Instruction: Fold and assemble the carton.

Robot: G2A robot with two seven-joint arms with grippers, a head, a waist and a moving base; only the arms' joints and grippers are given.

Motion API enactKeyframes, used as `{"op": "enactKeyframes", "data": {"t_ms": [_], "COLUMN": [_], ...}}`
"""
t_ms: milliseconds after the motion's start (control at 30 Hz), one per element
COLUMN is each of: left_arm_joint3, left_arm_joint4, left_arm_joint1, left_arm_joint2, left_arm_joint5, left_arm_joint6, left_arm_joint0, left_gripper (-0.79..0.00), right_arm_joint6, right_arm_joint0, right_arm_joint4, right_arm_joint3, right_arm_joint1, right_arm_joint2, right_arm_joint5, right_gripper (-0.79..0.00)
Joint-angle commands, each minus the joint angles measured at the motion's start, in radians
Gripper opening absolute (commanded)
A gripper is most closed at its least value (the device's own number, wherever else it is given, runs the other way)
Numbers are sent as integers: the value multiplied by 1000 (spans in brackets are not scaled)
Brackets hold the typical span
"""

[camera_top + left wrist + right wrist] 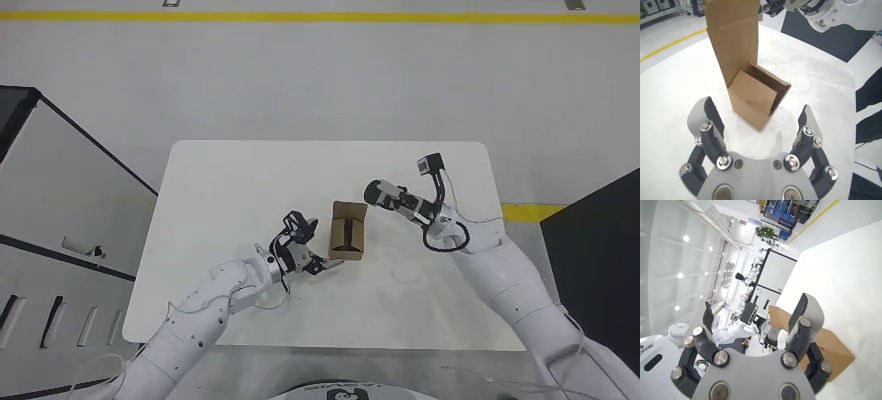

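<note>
Presently holding left pincer (322,266) (757,104) spread wide just near-left of carton (347,230) (753,106), not touching it. Holding right pincer (374,190) (755,301) released too, at carton's (831,345) far-right side beside raised tall flap (732,37); contact there being unclear. Leaving carton standing mid-counter (220,200), top open, short flap (753,91) tilting inward.

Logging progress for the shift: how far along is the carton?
Done: the carton stands erected on the table, with one side flap tipped inward. In hand: nothing; the left gripper and right gripper are open on either side of it. Left: the tall lid flap is upright and the top open, so closing is yet to do.
</note>
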Motion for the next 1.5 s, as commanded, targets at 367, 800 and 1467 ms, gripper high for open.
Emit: {"op": "enactKeyframes", "data": {"t_ms": [367,800,1467], "left_arm_joint3": [19,34,-66], "left_arm_joint4": [15,17,44], "left_arm_joint1": [-12,-20,19], "left_arm_joint2": [-16,-30,-134], "left_arm_joint5": [117,130,20], "left_arm_joint6": [51,79,24], "left_arm_joint0": [2,-9,151], "left_gripper": [0,0,-496], "right_arm_joint6": [182,280,152], "right_arm_joint0": [25,-61,-118], "right_arm_joint4": [95,146,38], "right_arm_joint3": [104,40,-32], "right_arm_joint1": [-23,0,8], "right_arm_joint2": [-29,40,103], "right_arm_joint5": [-16,38,22], "right_gripper": [0,0,0]}}
